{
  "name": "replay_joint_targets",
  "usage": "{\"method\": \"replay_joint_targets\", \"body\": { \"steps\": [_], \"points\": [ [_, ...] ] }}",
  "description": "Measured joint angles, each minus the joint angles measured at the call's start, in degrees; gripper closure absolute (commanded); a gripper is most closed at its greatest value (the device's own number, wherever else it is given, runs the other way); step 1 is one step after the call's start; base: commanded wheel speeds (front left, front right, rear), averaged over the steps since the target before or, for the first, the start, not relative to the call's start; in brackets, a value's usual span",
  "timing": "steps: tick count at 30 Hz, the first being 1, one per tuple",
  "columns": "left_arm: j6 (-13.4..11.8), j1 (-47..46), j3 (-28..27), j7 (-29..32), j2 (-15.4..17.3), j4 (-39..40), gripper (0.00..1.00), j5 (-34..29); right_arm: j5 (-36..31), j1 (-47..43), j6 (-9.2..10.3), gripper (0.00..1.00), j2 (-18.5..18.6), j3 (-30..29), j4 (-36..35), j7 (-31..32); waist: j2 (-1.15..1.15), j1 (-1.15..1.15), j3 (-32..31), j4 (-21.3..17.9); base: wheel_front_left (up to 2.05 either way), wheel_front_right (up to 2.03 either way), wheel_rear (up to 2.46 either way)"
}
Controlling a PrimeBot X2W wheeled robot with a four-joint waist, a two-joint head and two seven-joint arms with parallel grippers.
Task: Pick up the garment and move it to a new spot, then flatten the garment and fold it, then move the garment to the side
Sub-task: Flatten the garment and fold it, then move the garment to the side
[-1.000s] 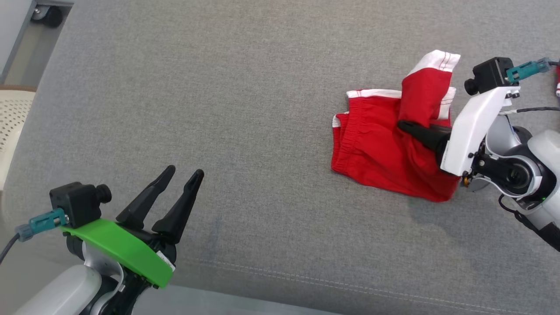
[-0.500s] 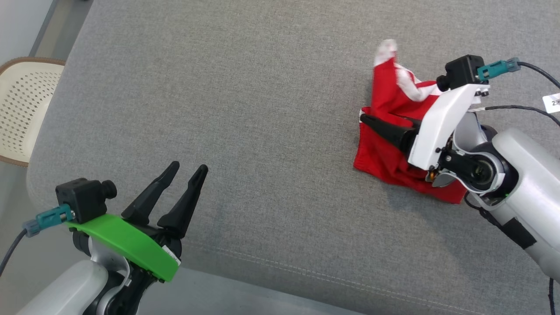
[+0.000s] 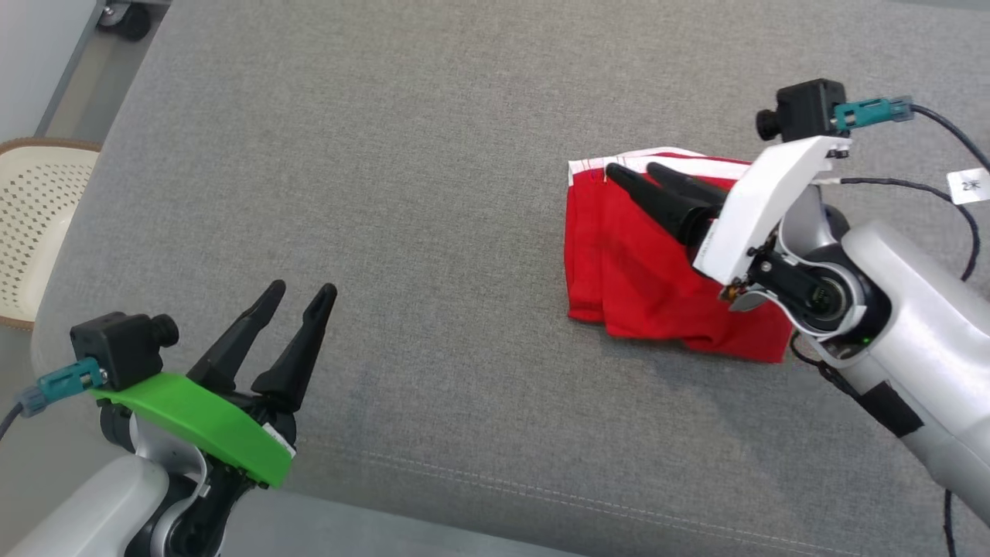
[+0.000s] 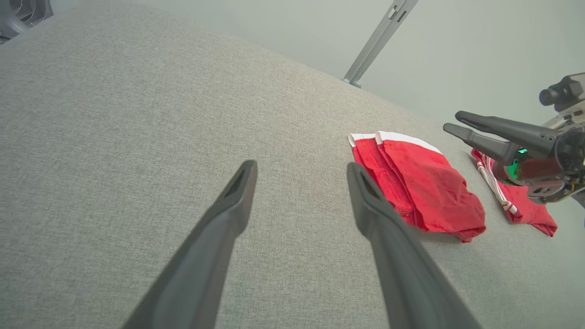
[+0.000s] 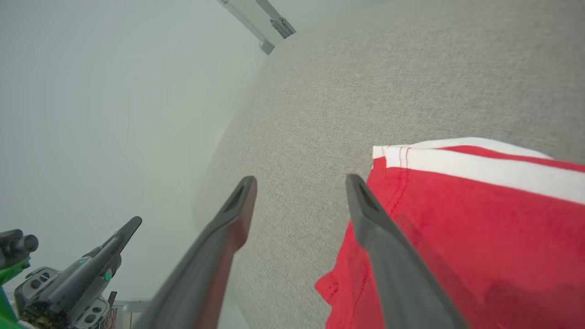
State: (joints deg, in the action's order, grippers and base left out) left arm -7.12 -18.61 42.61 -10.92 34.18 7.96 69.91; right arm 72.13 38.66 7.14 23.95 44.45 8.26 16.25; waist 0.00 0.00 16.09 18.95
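The garment [image 3: 634,271] is a pair of red shorts with white trim, lying folded and flat on the grey cushion [image 3: 433,155] at the right. My right gripper [image 3: 632,168] hovers just over its far left corner, open, with nothing between the fingers. In the right wrist view the right gripper [image 5: 301,179] has one finger over the garment [image 5: 480,219] and the other over bare cushion. My left gripper [image 3: 303,288] stands open and empty at the lower left, well clear of the cloth. The left wrist view looks between the left gripper [image 4: 301,165] fingers toward the garment [image 4: 425,187] and the right gripper [image 4: 452,121].
A second red cloth with white stripes [image 4: 530,210] lies beyond the right gripper. A cream perforated basket [image 3: 31,224] stands off the cushion's left side. The cushion's stitched front seam [image 3: 541,495] runs near the bottom. A caster [image 3: 128,17] sits at the top left.
My right gripper has opened and let go of the lifted part of the garment, which has dropped flat onto the rest as a fold. The head camera has shifted; the left arm stayed put.
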Motion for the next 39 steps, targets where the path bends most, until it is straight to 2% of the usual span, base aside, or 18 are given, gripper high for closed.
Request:
{"method": "replay_joint_targets", "body": {
  "steps": [9,17,25,31,37,39],
  "points": [
    [0.0,1.6,-1.1,-0.3,0.8,0.6,0.00,0.0,0.2,-8.0,0.05,0.00,8.8,-3.0,2.7,-1.9,0.00,0.00,-1.6,-3.0,0.00,0.00,0.00],
    [0.0,2.2,-2.0,-0.4,1.7,2.2,0.00,0.0,3.1,-13.1,0.05,0.00,8.6,-4.2,2.4,-2.8,0.00,0.00,-1.2,-4.8,0.00,0.00,0.00],
    [0.0,2.2,-2.1,0.2,1.7,3.3,0.00,-0.1,5.4,-14.2,0.05,0.00,9.6,-7.2,3.4,-4.1,0.00,0.00,0.5,-5.2,0.00,0.00,0.00],
    [0.0,2.1,-2.1,0.7,1.4,3.8,0.00,-0.7,9.0,-15.3,0.04,0.00,8.9,-9.3,4.6,-4.6,0.00,0.00,1.1,-4.0,0.00,0.00,0.00],
    [0.0,2.0,-2.1,1.3,1.0,3.9,0.00,-0.7,9.6,-15.3,-0.46,0.00,7.9,-9.1,6.1,-4.0,0.00,0.00,1.6,-1.8,0.00,0.00,0.00],
    [0.0,2.0,-2.3,1.3,1.0,3.8,0.00,-0.9,9.6,-15.1,-1.22,1.00,7.7,-8.7,6.3,-3.5,0.00,0.00,1.7,-1.0,0.00,0.00,0.00]
  ]
}}
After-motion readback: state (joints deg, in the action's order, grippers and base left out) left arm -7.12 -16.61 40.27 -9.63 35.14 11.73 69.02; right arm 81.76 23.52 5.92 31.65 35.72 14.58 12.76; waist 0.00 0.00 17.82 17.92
